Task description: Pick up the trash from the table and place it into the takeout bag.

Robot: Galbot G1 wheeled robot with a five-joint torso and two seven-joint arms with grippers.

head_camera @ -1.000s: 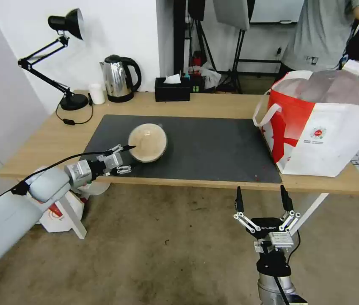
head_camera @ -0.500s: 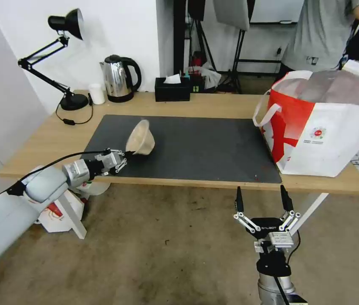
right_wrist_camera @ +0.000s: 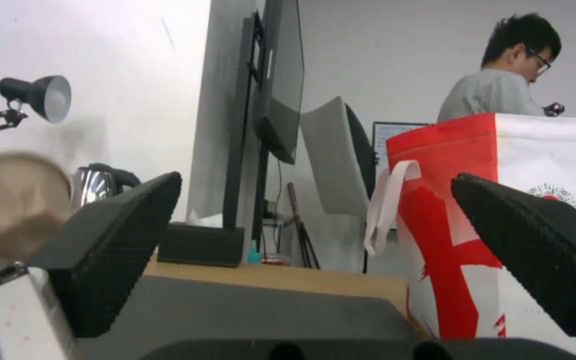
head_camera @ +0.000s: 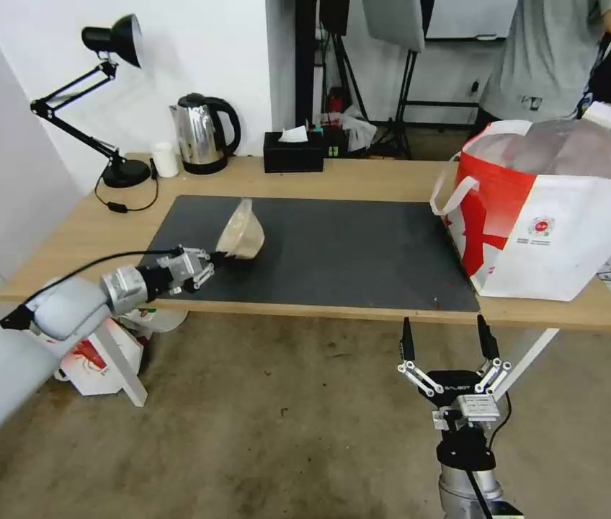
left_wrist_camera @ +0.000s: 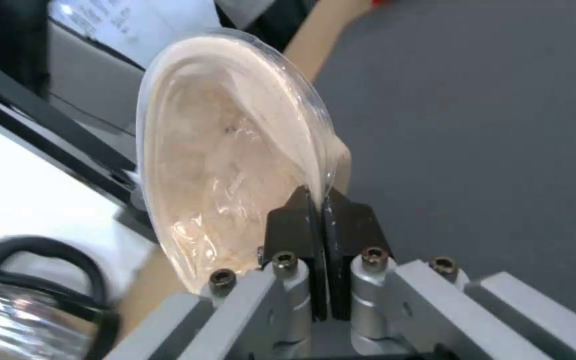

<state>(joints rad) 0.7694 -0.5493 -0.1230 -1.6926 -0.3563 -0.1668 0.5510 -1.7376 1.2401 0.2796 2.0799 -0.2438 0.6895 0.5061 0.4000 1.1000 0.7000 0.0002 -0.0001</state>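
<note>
The trash in view is a tan shallow bowl (head_camera: 241,231) (left_wrist_camera: 221,160) (right_wrist_camera: 8,205) with a clear film over its mouth. It hangs tilted on edge just above the dark mat (head_camera: 363,252) of the table (head_camera: 363,180). My left gripper (head_camera: 217,257) (left_wrist_camera: 320,200) is shut on the bowl's rim, near the mat's front left part. The takeout bag (head_camera: 558,216) (right_wrist_camera: 501,200) stands open at the table's right end, white with a red panel. My right gripper (head_camera: 446,340) (right_wrist_camera: 315,260) hangs open below the table's front edge, holding nothing.
A steel kettle (head_camera: 203,134), a black tissue box (head_camera: 293,151), a small white cup (head_camera: 165,159) and a black desk lamp (head_camera: 107,101) line the table's back. A person (head_camera: 558,58) stands behind the bag. A small red-white bag (head_camera: 93,360) sits on the floor beneath my left arm.
My left gripper closed on the bowl's rim and lifted it, so the bowl went from lying flat on the mat to tilted on edge. The right arm has stayed still.
</note>
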